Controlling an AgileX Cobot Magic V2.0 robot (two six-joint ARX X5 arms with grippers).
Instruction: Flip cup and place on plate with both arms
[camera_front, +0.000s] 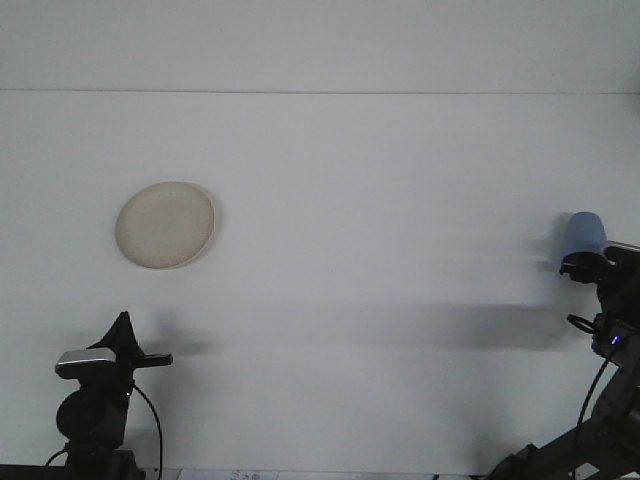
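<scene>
The cup (584, 234) is pale blue, smooth and matte, with a tapered cylindrical body and a rounded upper end. It sits at the far right of the table (380, 200), directly above and touching the black head of the right gripper (590, 262) in the front view. The lower part of the cup is hidden behind the gripper hardware, so the rim and its orientation cannot be determined. The right gripper is at the cup's lower end; whether its jaws are clamped on the cup or merely beside it cannot be told from this view.

Below the gripper, the right arm (612, 340) runs down to the bottom right corner as a dark jointed assembly with looped black cable and a small blue indicator light.

The plate (165, 224) lies well apart from the right gripper, far to its left. It is round, shallow, cream-coloured and faintly speckled, flat on the table.

The left gripper (150, 358) is near the bottom left, below the plate. It is black with a grey-silver block on its housing. Its fingers are closed.

The table surface is plain white and matte. No writing is legible.
</scene>
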